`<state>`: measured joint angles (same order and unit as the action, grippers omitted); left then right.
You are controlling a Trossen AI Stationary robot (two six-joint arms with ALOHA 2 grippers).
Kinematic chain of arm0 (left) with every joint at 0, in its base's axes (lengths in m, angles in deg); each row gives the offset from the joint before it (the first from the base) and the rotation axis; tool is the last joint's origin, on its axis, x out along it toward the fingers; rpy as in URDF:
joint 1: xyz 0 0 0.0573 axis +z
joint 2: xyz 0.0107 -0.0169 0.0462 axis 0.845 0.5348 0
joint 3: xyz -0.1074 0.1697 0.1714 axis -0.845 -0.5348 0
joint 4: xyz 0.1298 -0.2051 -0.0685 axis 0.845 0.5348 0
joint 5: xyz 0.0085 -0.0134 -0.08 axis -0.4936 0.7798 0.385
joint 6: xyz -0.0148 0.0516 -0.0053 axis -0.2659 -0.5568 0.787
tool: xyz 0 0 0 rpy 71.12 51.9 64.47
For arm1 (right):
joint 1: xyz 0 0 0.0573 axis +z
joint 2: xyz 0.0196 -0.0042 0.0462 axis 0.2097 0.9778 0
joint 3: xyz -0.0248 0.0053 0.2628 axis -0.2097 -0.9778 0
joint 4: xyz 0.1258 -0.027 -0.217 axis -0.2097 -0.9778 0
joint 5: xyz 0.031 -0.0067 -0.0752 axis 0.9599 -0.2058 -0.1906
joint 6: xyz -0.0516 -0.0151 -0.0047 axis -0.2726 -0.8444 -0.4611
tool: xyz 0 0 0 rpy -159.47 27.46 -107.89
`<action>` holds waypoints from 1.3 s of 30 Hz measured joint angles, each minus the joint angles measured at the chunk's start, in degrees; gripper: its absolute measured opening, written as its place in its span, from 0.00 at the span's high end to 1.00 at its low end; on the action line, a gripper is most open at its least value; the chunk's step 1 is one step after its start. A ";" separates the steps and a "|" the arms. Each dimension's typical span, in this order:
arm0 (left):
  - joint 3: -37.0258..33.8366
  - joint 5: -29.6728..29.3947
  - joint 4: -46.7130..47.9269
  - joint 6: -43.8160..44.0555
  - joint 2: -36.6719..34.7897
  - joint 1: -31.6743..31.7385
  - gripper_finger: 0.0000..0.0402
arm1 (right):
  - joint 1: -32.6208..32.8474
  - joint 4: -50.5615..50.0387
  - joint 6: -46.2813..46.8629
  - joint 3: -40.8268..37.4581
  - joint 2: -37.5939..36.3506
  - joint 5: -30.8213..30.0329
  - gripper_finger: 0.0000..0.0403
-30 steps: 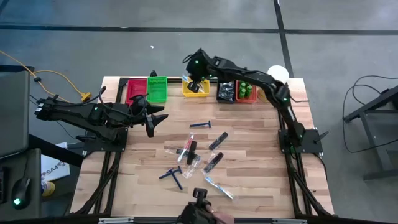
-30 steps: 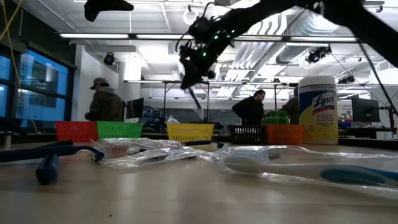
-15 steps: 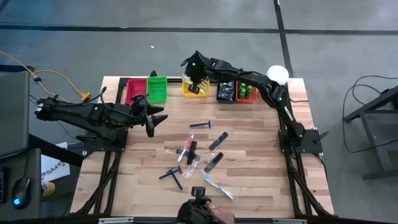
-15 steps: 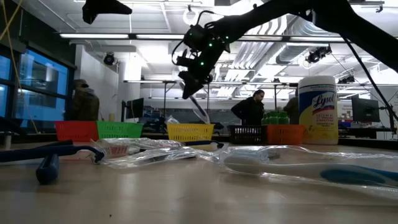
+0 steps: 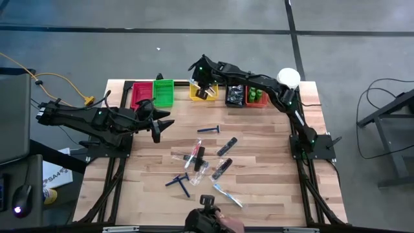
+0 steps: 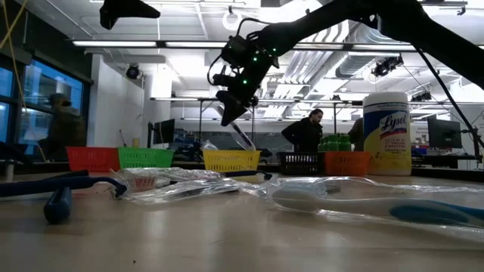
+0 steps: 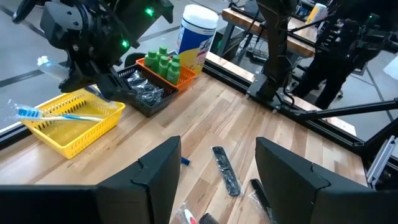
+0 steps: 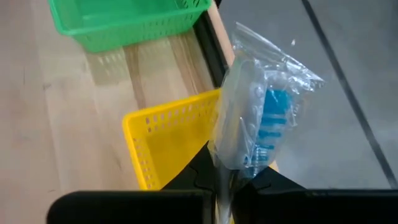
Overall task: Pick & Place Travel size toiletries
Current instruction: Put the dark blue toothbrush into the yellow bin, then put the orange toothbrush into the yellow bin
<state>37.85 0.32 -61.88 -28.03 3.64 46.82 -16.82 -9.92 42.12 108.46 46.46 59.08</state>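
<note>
Carefully, my right gripper (image 8: 225, 180) pinched the wrapped toothbrush (image 8: 261, 124) above the yellow bin (image 8: 165, 146); I judged lowering before release best. My left gripper (image 7: 217, 180) waited, open.

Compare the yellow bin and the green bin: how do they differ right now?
The yellow bin holds a wrapped toothbrush; the green bin looks empty. The right tool hangs over the yellow bin, shut on another wrapped toothbrush; nothing hangs over the green bin. Both are small mesh bins at the table's far edge.
</note>
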 joint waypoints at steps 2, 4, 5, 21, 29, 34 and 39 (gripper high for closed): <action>0.00 0.00 -0.02 0.00 0.00 0.00 0.51 | -0.05 -1.99 0.14 0.02 0.00 0.00 0.96; 0.00 0.00 -0.02 0.00 0.00 0.00 0.51 | -0.29 -3.32 0.14 0.00 0.00 0.15 0.97; 0.00 0.02 0.00 0.00 0.00 0.00 0.51 | -0.42 -3.68 0.20 0.00 0.00 0.43 0.97; 0.00 0.09 -0.04 -0.33 0.00 -0.01 0.51 | -0.81 -5.81 1.81 0.00 0.00 1.65 0.77; 0.00 0.09 0.03 0.82 0.00 0.00 0.51 | -1.25 -11.20 9.00 0.00 -2.70 3.26 0.70; 0.00 0.07 3.82 6.53 -0.02 0.00 0.51 | -1.52 -17.77 14.52 0.00 -7.09 7.92 0.70; -0.01 0.04 9.07 14.42 1.25 0.00 0.51 | -0.20 -22.63 18.13 0.00 -12.35 8.34 0.71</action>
<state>37.84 0.36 -52.81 -13.61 4.89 46.82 -17.03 -32.55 60.25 108.46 34.11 67.42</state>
